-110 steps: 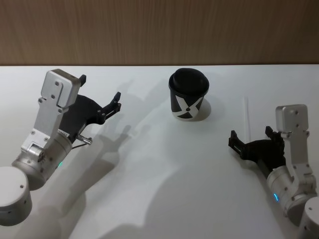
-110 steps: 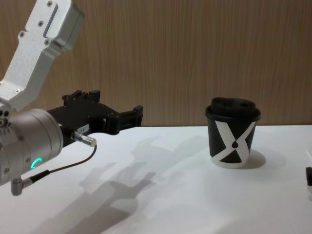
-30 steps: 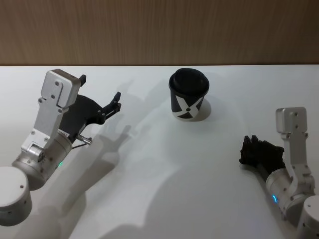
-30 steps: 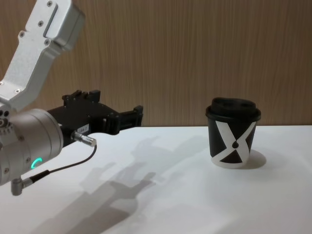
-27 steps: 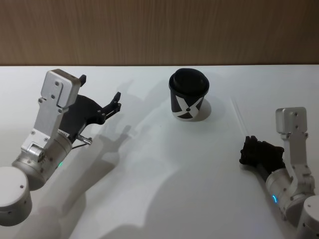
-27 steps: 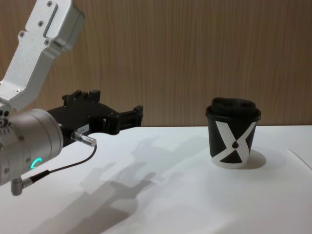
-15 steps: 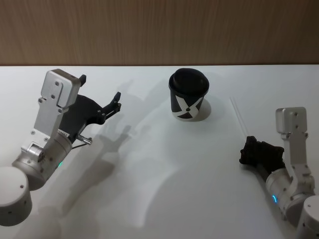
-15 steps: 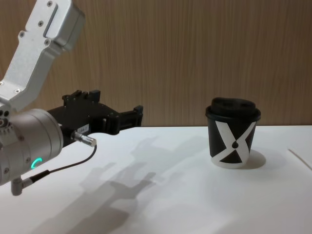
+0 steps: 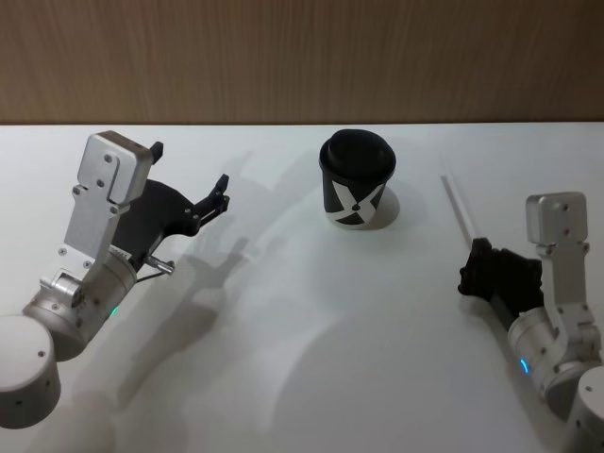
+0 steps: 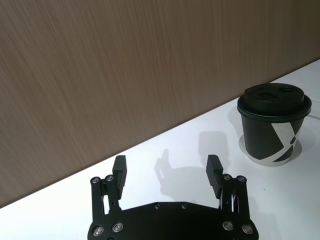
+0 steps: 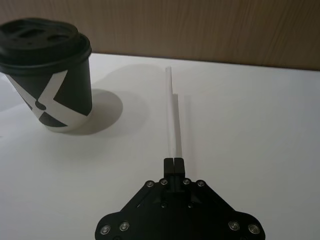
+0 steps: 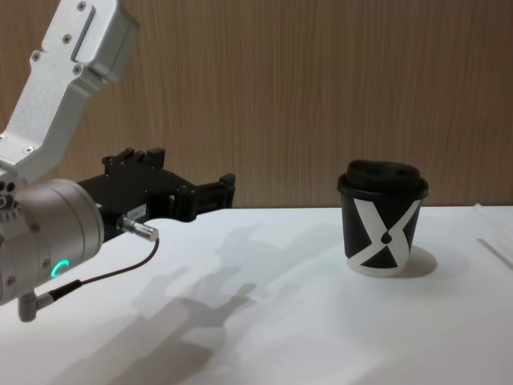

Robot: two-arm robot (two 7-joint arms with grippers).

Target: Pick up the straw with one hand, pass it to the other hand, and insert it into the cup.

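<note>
Straw in hand — handover ahead

Head view: the right gripper (image 9: 475,250), near the right edge of the table (image 9: 311,311), is clamped on the straw (image 9: 459,208) by its near end; the long axis runs toward the far edge, right of the cup (image 9: 357,179), well apart from the left gripper (image 9: 189,168), spread wide by the left edge. Right wrist view: straw juts straight out of closed fingers (image 11: 169,166). Seconds earlier they gaped — straw flat on the table.

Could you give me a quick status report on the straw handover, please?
Right gripper shut on straw, right of cup. Left gripper open, hovering left of cup. Cup stands between them, lid on.
</note>
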